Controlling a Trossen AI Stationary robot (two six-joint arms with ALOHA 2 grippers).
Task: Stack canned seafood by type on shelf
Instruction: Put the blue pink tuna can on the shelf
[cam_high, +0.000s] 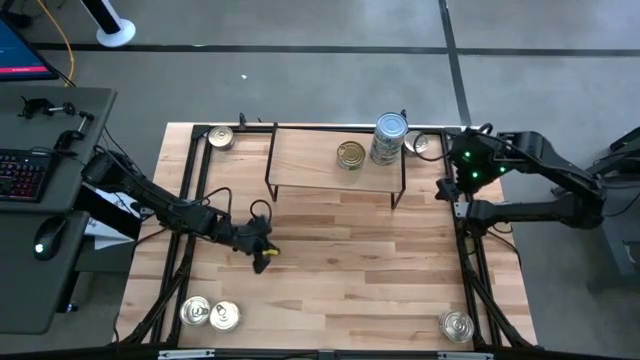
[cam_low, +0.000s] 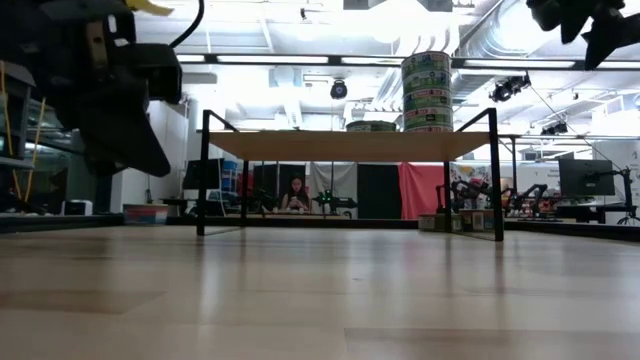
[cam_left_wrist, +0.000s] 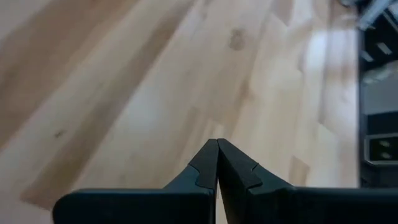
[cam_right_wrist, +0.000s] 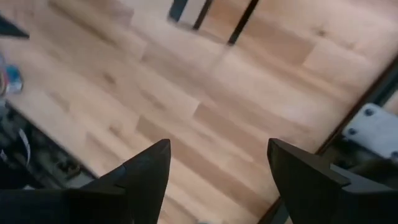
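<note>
The shelf (cam_high: 320, 160) is a light-wood board on black wire legs at the table's far middle. On its right part stand a stack of canned seafood (cam_high: 389, 138) with a silver top and one gold-topped tin (cam_high: 351, 155) beside it. Loose tins lie at the far left (cam_high: 221, 137), behind the shelf's right end (cam_high: 424, 144), at the near left (cam_high: 195, 312) (cam_high: 224, 316) and at the near right (cam_high: 457, 325). My left gripper (cam_high: 262, 252) (cam_left_wrist: 217, 149) hangs shut over bare table, left of centre. My right gripper (cam_high: 450, 188) (cam_right_wrist: 217, 155) is open, high above the table by the shelf's right end.
A black metal frame (cam_high: 195, 190) runs along the table's left and right sides. A desk with a keyboard (cam_high: 20, 170) and mouse stands left of the table. Bare wood (cam_high: 360, 270) lies between the shelf and the near edge.
</note>
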